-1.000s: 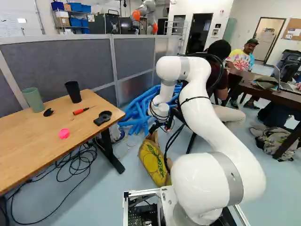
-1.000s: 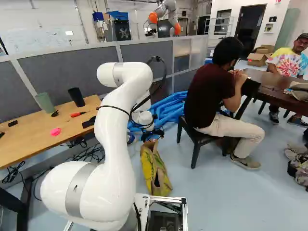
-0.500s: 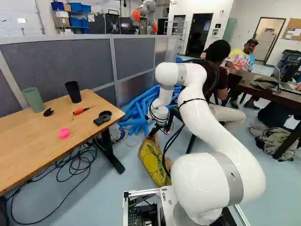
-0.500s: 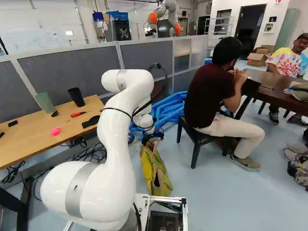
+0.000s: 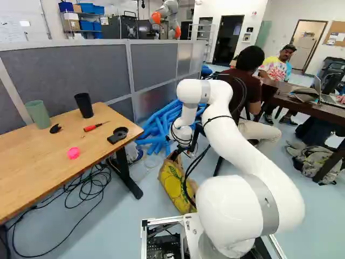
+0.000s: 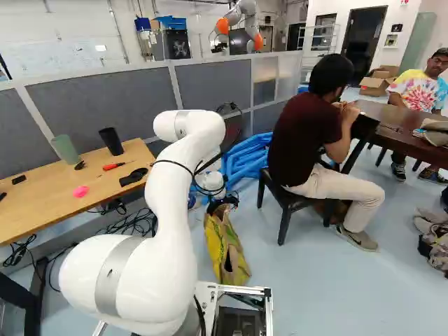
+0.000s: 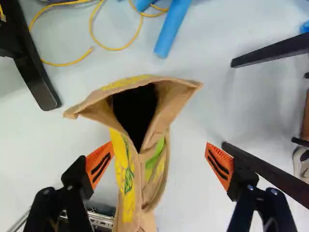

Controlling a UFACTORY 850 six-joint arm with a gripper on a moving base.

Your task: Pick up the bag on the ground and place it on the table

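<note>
- Gripper [image 5: 177, 154] wide open, gripping nothing for you.
- Your bag [image 6: 222, 245] is on the floor, its body between the orange pads [image 7: 99, 164], nearer one.
- You see it between wooden table [image 6: 42, 203] and chair [image 6: 288, 204].

arm [image 5: 250, 148]: glossy | tabletop [image 5: 48, 154]: smooth wood | partition [image 5: 70, 73]: matt cloth

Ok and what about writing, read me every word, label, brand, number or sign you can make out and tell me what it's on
No text can be read with certainty.
Bag: green lettering on yellow, too small and blurred.
Papers on the brown notice board: too small to read.
Whiteboard: faint marks, too blurred.
</note>
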